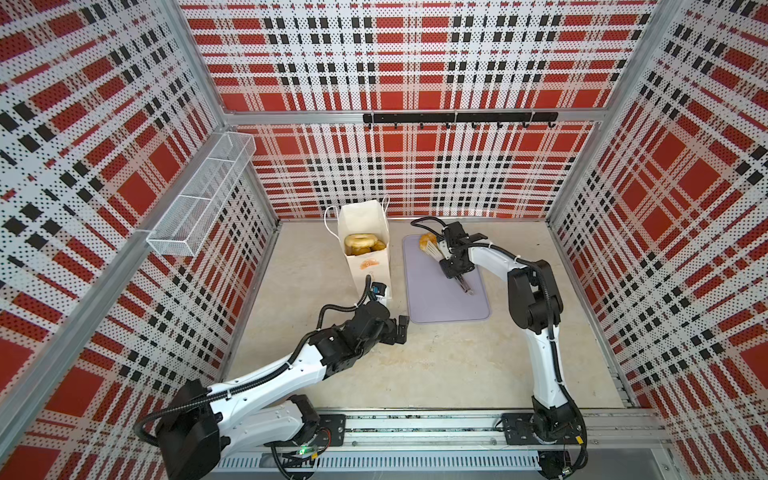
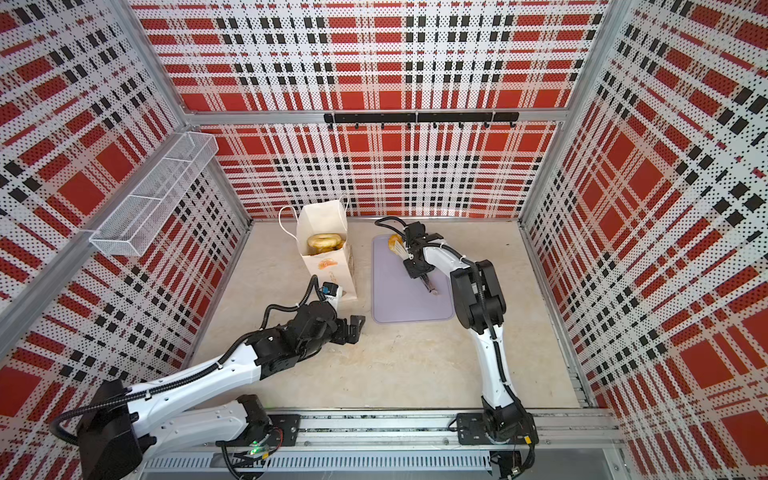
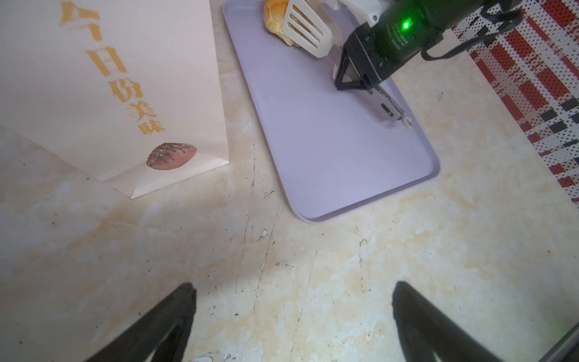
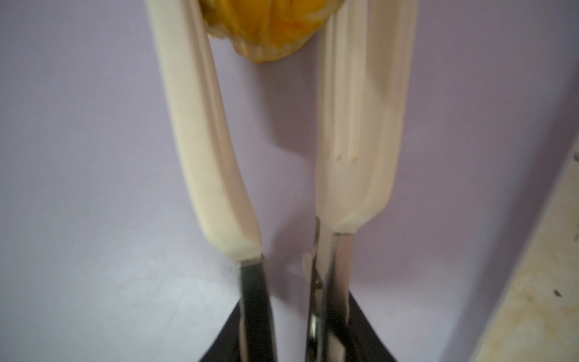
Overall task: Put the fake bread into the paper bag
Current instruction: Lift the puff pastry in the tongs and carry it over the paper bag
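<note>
On one tray [image 3: 329, 150], one fake bread [image 3: 272, 15] between tongs [image 3: 308, 29], right fingers [image 4: 363, 348] gripping tongs, left fingers [image 3: 175, 316] wide, empty

Orange characters run down the paper bag [image 3: 47, 94]: 今日份美味, the first partly cut off. Small print on the black housing [image 3: 398, 37] by the green light is unreadable.

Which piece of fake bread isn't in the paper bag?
The golden pastry at the far end of the lilac tray, between the cream tongs; the ring doughnut and the rest lie inside the paper bag.
</note>
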